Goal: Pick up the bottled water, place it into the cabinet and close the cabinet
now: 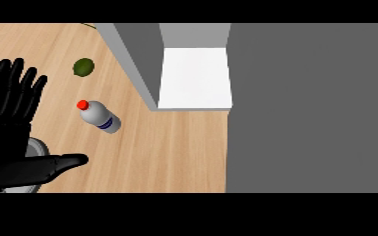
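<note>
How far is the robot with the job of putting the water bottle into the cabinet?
Nothing looks done yet. The bottled water stands on the wooden counter, apart from the cabinet, whose white inside shows, so it looks open. In hand: nothing; the left hand is open, fingers up, at the view's left edge, beside the bottle. The right hand does not show. Left: pick up, place inside, close.
</note>
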Robot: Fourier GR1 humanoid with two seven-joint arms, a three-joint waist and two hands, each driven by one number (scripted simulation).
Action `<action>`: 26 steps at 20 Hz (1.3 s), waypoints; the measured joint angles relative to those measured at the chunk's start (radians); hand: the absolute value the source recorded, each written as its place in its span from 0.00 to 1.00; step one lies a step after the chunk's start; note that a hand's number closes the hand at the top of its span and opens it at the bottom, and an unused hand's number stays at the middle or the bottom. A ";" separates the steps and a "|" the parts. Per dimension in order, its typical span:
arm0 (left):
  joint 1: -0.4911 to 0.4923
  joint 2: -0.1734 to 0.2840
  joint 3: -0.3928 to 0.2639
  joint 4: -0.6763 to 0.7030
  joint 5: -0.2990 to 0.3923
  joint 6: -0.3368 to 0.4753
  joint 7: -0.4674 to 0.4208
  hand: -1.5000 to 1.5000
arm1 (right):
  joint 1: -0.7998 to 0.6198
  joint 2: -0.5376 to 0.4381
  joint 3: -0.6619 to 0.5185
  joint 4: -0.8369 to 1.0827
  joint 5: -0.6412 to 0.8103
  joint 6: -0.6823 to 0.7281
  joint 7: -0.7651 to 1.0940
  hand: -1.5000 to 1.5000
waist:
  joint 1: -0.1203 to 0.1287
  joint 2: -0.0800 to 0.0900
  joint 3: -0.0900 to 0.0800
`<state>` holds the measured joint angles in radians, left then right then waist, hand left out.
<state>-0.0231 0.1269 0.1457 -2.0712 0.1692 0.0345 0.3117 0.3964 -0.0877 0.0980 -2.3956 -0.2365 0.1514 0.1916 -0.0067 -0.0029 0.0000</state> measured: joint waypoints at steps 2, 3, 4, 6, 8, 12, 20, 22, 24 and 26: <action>0.009 0.001 0.000 -0.017 -0.003 0.005 0.027 0.00 | 0.033 0.000 -0.003 -0.002 0.001 0.019 -0.016 0.00 | 0.000 0.000 0.000; 0.024 0.003 0.001 -0.028 -0.006 0.003 0.031 0.00 | 0.044 0.001 -0.001 -0.006 0.002 0.021 -0.016 0.00 | 0.001 0.000 0.000; 0.045 -0.009 -0.010 -0.029 -0.018 0.004 0.023 0.00 | 0.062 -0.001 -0.001 -0.011 0.002 0.028 -0.020 0.00 | 0.000 0.000 0.000; 0.061 -0.012 -0.009 -0.021 -0.029 0.001 0.013 0.00 | 0.086 0.000 0.001 -0.017 0.003 0.035 -0.027 0.00 | -0.001 0.000 0.000; 0.075 -0.009 0.000 -0.022 -0.027 -0.007 0.007 0.00 | 0.110 0.011 0.023 -0.018 0.009 0.038 -0.041 0.00 | 0.000 0.000 0.000; 0.084 -0.028 0.007 0.036 -0.069 0.009 -0.056 0.00 | 0.166 0.005 0.034 -0.029 0.015 0.054 -0.063 0.00 | -0.005 0.000 0.000; 0.079 -0.032 0.062 0.232 -0.097 0.009 -0.205 0.00 | 0.281 -0.008 -0.010 -0.029 0.019 0.124 -0.168 0.00 | -0.010 0.001 0.000; 0.061 -0.020 0.078 0.281 -0.093 0.002 -0.220 0.00 | 0.316 -0.003 -0.001 -0.030 0.022 0.142 -0.197 0.00 | -0.011 0.001 0.000; 0.044 -0.020 0.088 0.361 -0.093 -0.006 -0.265 0.00 | 0.331 -0.009 -0.017 -0.030 0.022 0.156 -0.215 0.00 | -0.012 0.001 -0.001; 0.042 -0.022 0.099 0.428 -0.083 -0.023 -0.313 0.00 | 0.353 -0.001 0.003 -0.033 0.026 0.159 -0.227 0.00 | -0.011 0.001 -0.001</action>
<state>0.0186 0.1053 0.2451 -1.6434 0.0863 0.0120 -0.0015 0.7492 -0.0884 0.1009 -2.4284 -0.2105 0.3108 -0.0354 -0.0181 -0.0014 -0.0009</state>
